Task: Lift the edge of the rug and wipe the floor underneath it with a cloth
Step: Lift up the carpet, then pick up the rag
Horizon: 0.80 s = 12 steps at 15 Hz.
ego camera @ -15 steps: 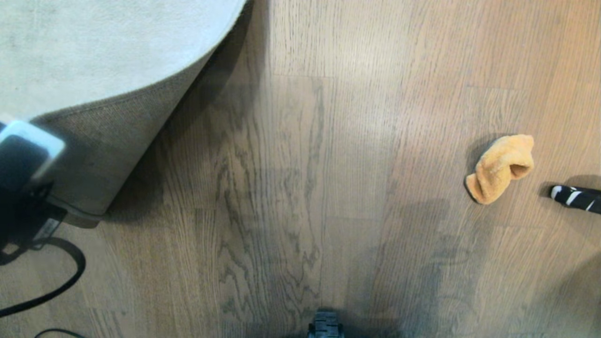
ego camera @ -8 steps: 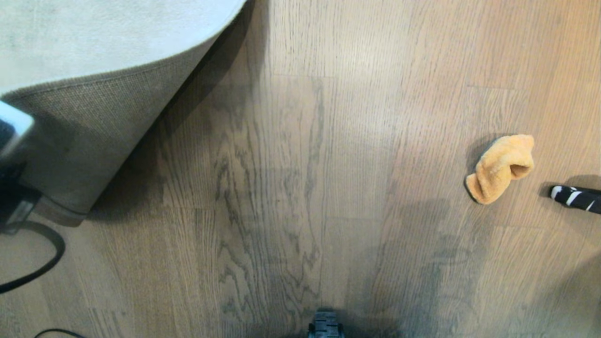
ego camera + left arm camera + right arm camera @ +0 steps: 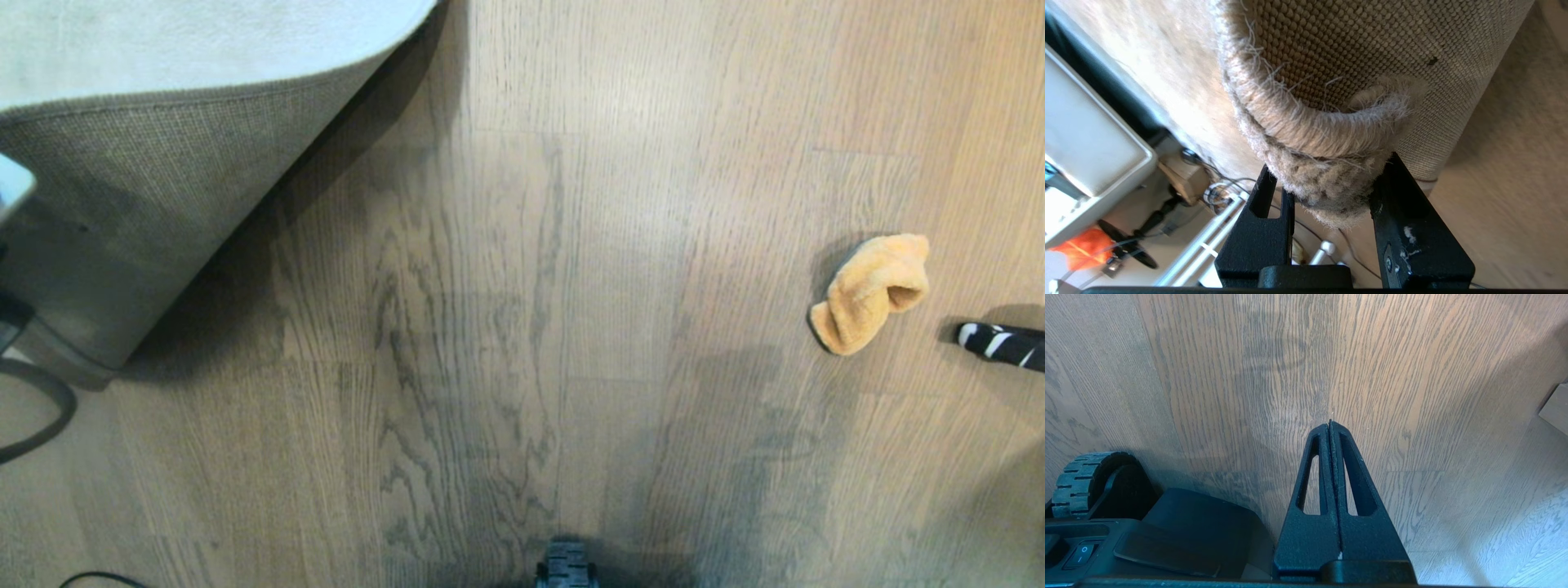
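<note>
The rug edge (image 3: 1327,134) is bunched between the black fingers of my left gripper (image 3: 1331,173), which is shut on it. The corner is lifted and folded back, so its tan woven backing (image 3: 122,204) faces up at the far left of the head view, below the pale pile (image 3: 180,41). Only a sliver of my left arm (image 3: 11,189) shows there. Shadowed floor (image 3: 457,310) lies bare beside the fold. The orange-yellow cloth (image 3: 870,292) lies crumpled on the floor far to the right, untouched. My right gripper (image 3: 1330,425) is shut and empty, hanging over bare planks.
A black-and-white striped object (image 3: 1001,344) lies just right of the cloth. A black cable (image 3: 49,425) loops on the floor at the lower left. My base's wheel (image 3: 566,567) shows at the bottom middle. A white box (image 3: 1086,155) and cables stand beyond the lifted rug.
My left gripper has drawn the rug corner further left and up, leaving the head view almost entirely. More woven backing is exposed and the fold line has moved up. Cloth and right arm are still.
</note>
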Motion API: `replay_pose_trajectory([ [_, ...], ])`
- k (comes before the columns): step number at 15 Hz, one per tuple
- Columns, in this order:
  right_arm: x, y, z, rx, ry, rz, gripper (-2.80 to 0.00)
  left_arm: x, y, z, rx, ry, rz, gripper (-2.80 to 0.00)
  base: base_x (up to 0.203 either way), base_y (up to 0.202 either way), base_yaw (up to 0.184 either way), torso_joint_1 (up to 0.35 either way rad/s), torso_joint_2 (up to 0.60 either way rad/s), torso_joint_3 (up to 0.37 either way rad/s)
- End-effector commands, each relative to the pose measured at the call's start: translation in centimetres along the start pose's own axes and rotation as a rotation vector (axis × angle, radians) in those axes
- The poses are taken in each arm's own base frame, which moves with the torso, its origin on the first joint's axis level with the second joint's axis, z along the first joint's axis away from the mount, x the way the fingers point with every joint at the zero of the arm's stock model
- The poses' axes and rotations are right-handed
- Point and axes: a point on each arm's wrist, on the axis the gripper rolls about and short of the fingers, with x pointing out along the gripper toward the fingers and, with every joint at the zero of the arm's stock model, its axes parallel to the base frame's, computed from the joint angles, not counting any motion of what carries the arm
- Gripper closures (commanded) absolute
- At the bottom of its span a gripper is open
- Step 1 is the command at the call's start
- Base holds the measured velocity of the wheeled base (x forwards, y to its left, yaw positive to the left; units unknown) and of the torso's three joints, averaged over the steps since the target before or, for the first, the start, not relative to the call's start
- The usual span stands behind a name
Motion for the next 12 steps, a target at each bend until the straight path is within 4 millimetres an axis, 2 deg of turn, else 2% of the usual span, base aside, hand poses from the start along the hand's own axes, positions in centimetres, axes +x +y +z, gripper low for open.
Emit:
replay_pose_trajectory([
  [1,0.0,0.0,0.0,0.000,-0.002,0.001,0.00,-0.1,0.6,0.2,0.020,-0.009,0.024,0.00,0.000,0.000,0.000,0.000,0.00,0.000],
  [8,0.0,0.0,0.0,0.000,-0.001,0.000,0.00,-0.4,3.9,1.8,0.055,-0.045,0.110,0.00,0.000,0.000,0.000,0.000,0.00,0.000],
  [12,0.0,0.0,0.0,0.000,-0.001,0.001,0.00,-0.7,5.0,2.2,0.059,-0.059,0.142,0.00,0.000,0.000,0.000,0.000,0.00,0.000],
])
